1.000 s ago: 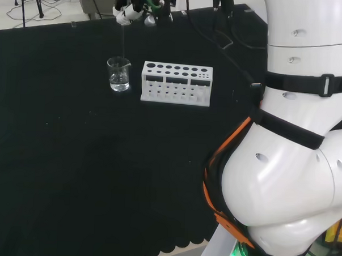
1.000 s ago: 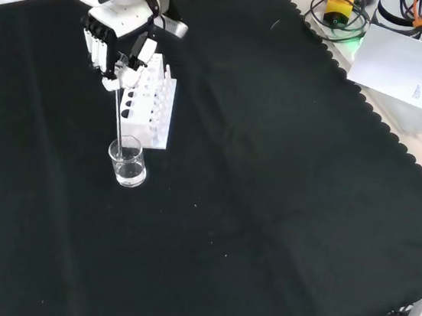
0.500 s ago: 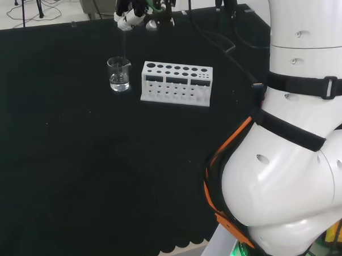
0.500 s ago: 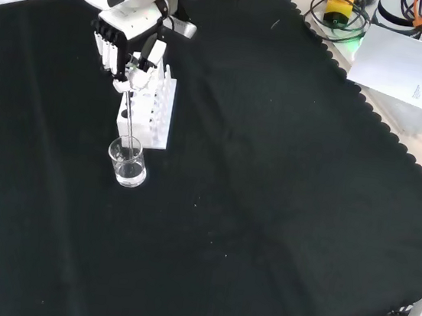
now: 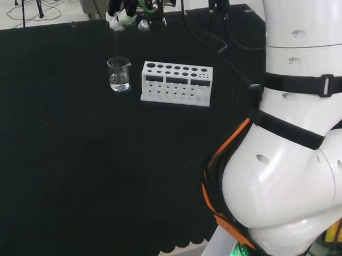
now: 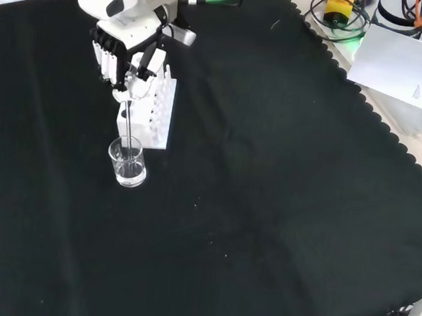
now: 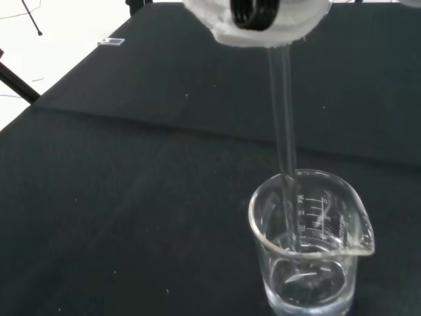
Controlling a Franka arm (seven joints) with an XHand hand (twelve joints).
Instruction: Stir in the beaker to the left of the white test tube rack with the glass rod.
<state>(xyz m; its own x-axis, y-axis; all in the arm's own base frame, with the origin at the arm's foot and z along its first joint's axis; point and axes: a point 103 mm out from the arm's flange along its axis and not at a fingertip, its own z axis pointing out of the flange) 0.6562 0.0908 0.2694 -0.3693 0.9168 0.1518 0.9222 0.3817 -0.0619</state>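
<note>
the black and white robot hand (image 6: pixel 128 48) pinches a thin clear glass rod (image 6: pixel 126 121), its lower end dipped inside the small clear glass beaker (image 6: pixel 128 162) just beside the white plastic test tube rack (image 6: pixel 150 104). a sideways swing could tip the light beaker. the wrist view reveals shallow liquid; the front view shows the curled fingers.

A sheet of white paper (image 6: pixel 402 64) lies at the front view's upper right, past the scalloped edge of the black cloth (image 6: pixel 285 182). Beside it, cables (image 6: pixel 343 20) coil around what may be a yellow device (image 6: pixel 338 4).
</note>
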